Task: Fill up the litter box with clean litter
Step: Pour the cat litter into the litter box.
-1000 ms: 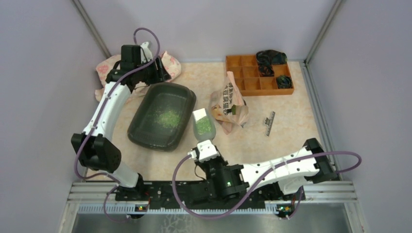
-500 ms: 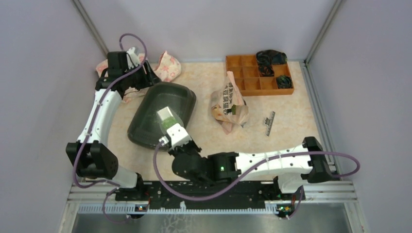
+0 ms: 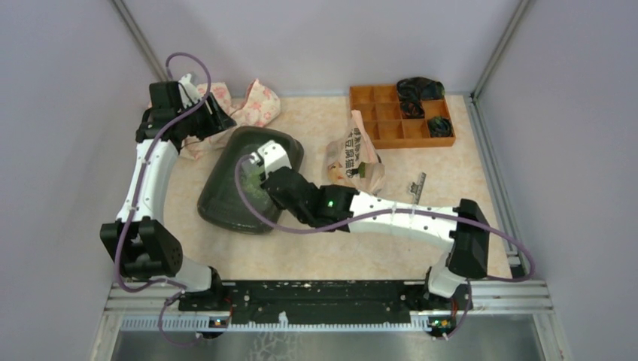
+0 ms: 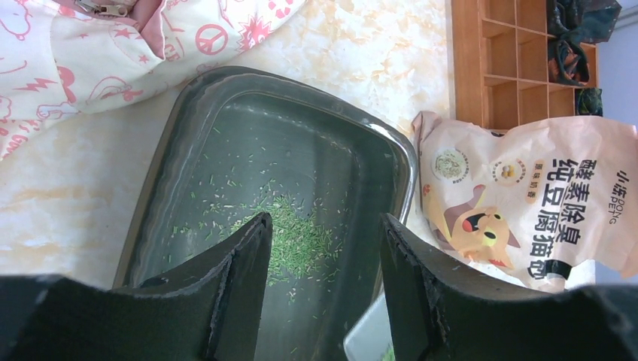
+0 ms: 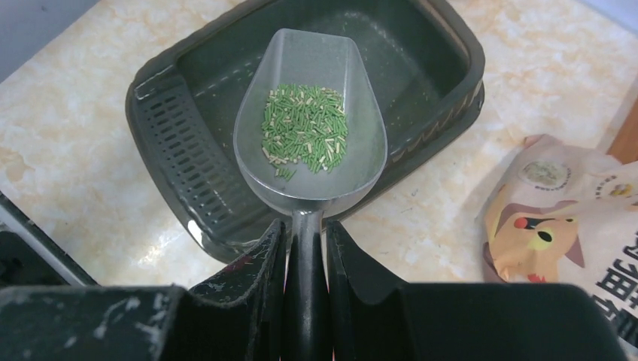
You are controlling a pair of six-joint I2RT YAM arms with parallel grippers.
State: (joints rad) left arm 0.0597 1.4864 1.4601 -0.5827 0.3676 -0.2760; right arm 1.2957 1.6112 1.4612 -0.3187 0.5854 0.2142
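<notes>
Scoop (image 5: 308, 56) (handle clamped in the right end effector (image 5: 305, 248)) hangs over the litter box (image 5: 188, 143): roll it slowly so litter (image 5: 305, 124) drops inside; left end effector (image 4: 322, 233) gapes.

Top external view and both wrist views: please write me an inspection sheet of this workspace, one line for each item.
Surface: beige marbled table.
Job's things: litter box lies askew, with a thin patch of clean litter on its floor; there is more in the metal scoop, held above the box.
Clutter: printed litter bag right of the box; pink-white cloth at the far-left corner; orange organiser with dark items; small grey strip.
Pincers: left pincer open, empty, facing the box; right pincer shut on the scoop's handle.
Cables: a purple cable loops along each arm; no snag seen.
Surroundings: plain lavender walls; metal rail at the near edge.
</notes>
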